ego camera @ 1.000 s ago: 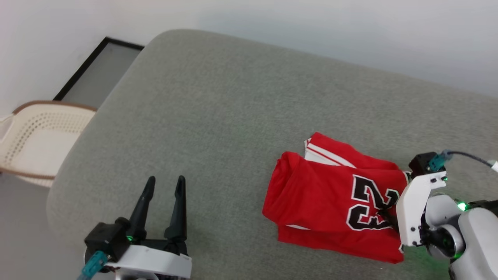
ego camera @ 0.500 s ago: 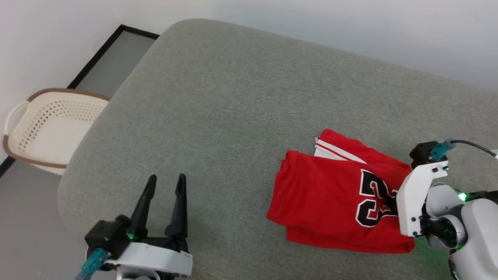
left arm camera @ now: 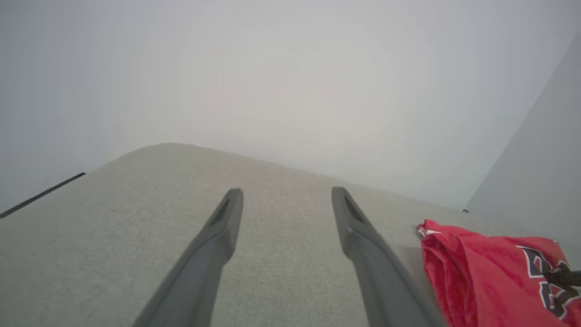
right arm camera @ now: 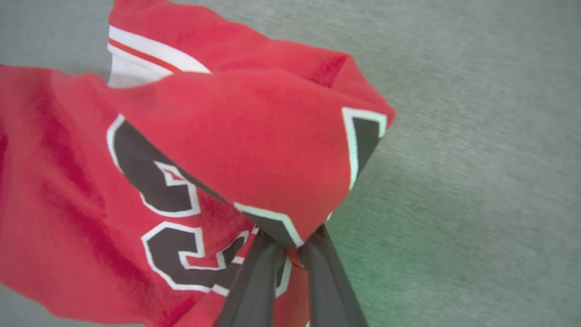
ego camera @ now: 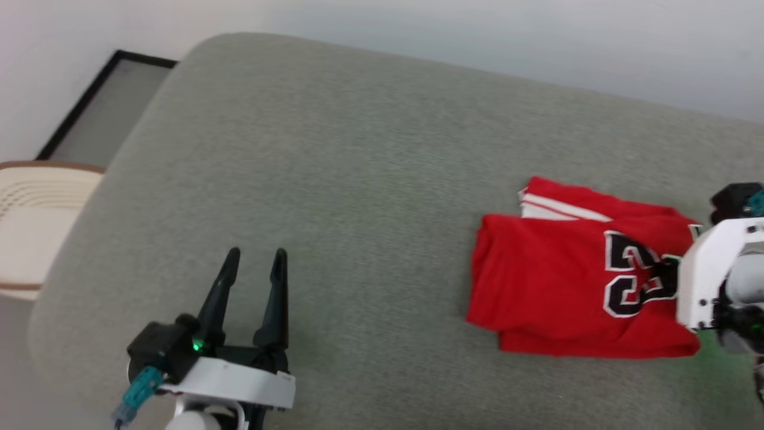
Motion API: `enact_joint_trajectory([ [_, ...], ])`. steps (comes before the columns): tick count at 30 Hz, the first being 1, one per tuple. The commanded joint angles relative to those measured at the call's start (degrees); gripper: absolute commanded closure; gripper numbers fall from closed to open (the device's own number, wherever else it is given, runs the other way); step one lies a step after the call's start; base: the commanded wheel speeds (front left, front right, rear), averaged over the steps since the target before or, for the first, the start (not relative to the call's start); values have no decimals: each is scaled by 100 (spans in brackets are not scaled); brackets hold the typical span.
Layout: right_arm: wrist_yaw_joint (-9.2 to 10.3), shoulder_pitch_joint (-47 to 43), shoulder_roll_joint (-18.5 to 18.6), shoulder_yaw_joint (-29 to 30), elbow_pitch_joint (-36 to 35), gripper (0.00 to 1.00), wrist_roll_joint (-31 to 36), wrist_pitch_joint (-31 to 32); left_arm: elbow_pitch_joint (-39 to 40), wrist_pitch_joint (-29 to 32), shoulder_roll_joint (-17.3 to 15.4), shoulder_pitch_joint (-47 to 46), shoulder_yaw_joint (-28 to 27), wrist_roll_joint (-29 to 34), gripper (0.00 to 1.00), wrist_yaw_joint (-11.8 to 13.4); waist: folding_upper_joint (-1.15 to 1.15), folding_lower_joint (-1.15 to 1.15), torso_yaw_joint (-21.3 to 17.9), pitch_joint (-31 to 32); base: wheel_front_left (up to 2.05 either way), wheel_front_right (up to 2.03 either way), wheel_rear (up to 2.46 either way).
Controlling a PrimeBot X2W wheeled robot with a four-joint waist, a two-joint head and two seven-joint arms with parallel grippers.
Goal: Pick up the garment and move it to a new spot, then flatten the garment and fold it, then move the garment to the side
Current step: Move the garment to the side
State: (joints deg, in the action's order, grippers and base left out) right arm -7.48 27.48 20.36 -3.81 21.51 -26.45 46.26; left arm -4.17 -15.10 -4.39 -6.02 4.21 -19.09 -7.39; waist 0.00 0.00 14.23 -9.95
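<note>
Spreading across most of the head view, a grey upholstered cushion (ego camera: 358,149) with a rounded far-left corner stands against a pale wall (ego camera: 477,36). On the cushion's right part, well apart from its left edge, lies the garment (ego camera: 555,280), a red jersey folded into a rough rectangle. Its long axis runs left to right, roughly parallel with the cushion's far edge. White-and-red striped trim peeks out at the fold's far-left corner. The black, white-outlined number faces up at the right end, its digits turned sideways to the head camera.

Beside the cushion's left edge sits a cream perforated basket (ego camera: 30,227) with a brown rim, cut off by the frame and too blurred to tell what it holds. Behind it, a black-framed grey panel (ego camera: 95,113) meets the wall.

At the garment's right end the right gripper (right arm camera: 290,243) is clamped on a fold of red cloth at the number, with the fabric bunched up over its dark fingertips. The left gripper (ego camera: 256,252) hovers above the cushion's front-left part, fingers spread wide and empty, pointing toward the far edge, well apart from the garment.
</note>
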Motion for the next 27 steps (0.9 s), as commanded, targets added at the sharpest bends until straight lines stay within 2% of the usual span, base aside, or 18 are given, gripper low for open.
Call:
enact_joint_trajectory([
  [1, 0, 95, 158, 53, 69, 100, -78, -104, 34, -3, -64, -149, 78, 34, 0, -17, 0, 0, -372, -173, 0, 0, 0],
  [10, 0, 404, 673, 92, 357, 100, -272, -424, 88, -3, -300, -527, 245, 25, 0, -17, 0, 0, -981, -560, 0, 0, 0],
  [13, 0, 566, 919, 110, 506, 100, -364, -595, 105, -3, -469, -757, 288, 25, 0, -17, 0, 0, -1265, -826, 0, 0, 0],
  [27, 2, 968, 1539, 76, 884, 100, -593, -1212, 307, -3, -936, -1365, 416, 138, 0, -17, 0, 0, -2054, -1717, 0, 0, 0],
])
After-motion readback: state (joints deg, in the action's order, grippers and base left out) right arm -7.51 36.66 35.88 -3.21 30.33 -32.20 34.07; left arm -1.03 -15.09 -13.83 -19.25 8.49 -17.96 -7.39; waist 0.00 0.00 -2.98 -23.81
